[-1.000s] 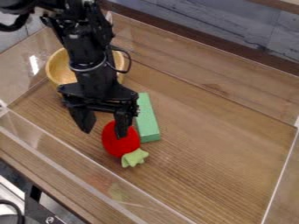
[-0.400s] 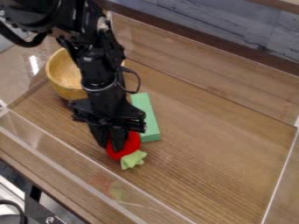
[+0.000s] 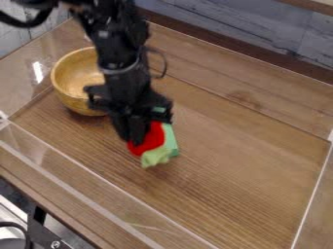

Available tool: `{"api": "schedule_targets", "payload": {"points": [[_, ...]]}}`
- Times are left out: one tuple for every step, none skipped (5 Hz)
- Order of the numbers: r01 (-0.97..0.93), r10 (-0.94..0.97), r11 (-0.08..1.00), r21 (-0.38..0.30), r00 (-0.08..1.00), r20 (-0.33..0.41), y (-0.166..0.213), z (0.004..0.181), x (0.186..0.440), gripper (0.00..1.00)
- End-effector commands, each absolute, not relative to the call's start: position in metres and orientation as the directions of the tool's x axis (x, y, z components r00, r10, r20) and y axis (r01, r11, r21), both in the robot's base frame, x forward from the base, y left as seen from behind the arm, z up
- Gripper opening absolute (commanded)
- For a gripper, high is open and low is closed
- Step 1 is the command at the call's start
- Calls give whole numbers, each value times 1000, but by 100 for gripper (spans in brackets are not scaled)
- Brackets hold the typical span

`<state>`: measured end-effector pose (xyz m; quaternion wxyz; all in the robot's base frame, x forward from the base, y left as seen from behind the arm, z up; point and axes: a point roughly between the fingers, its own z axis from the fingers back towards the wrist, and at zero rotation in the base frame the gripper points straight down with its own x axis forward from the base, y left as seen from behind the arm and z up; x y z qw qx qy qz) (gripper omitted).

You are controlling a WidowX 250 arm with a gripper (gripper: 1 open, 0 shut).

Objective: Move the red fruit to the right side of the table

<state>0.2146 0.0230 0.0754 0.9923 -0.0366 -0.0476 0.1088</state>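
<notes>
My black gripper [image 3: 136, 141] hangs over the middle of the brown wood-grain table [image 3: 247, 146], its fingers shut on the red fruit [image 3: 150, 137]. The fruit is small and bright red, mostly hidden between the fingers, and it seems lifted a little off the wood. It sits above the long green block [image 3: 163, 148], so its pale stem is hard to tell apart from the block.
A wooden bowl [image 3: 72, 80] stands at the left behind the arm. Low clear acrylic walls [image 3: 78, 185] edge the tabletop on all sides. Bare wood stretches to the right of the gripper.
The fingers came down around the red fruit and shut on it. The arm has since risen and shifted back and right, carrying the fruit over the green block.
</notes>
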Motion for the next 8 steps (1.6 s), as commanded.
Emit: {"api": "schedule_targets", "payload": {"points": [[-225, 237, 970, -91, 961, 145, 0, 99, 236, 0], [-227, 239, 970, -89, 959, 156, -29, 95, 250, 0], [-228, 240, 970, -88, 956, 170, -58, 88, 261, 0], [-210, 222, 974, -80, 957, 185, -84, 83, 277, 0], [-196, 207, 978, -74, 958, 198, -99, 75, 285, 0], [-172, 183, 983, -67, 960, 212, -108, 73, 285, 0], [-145, 155, 988, -59, 963, 220, -113, 70, 286, 0], [-175, 182, 983, -49, 956, 231, -112, 64, 293, 0]]}}
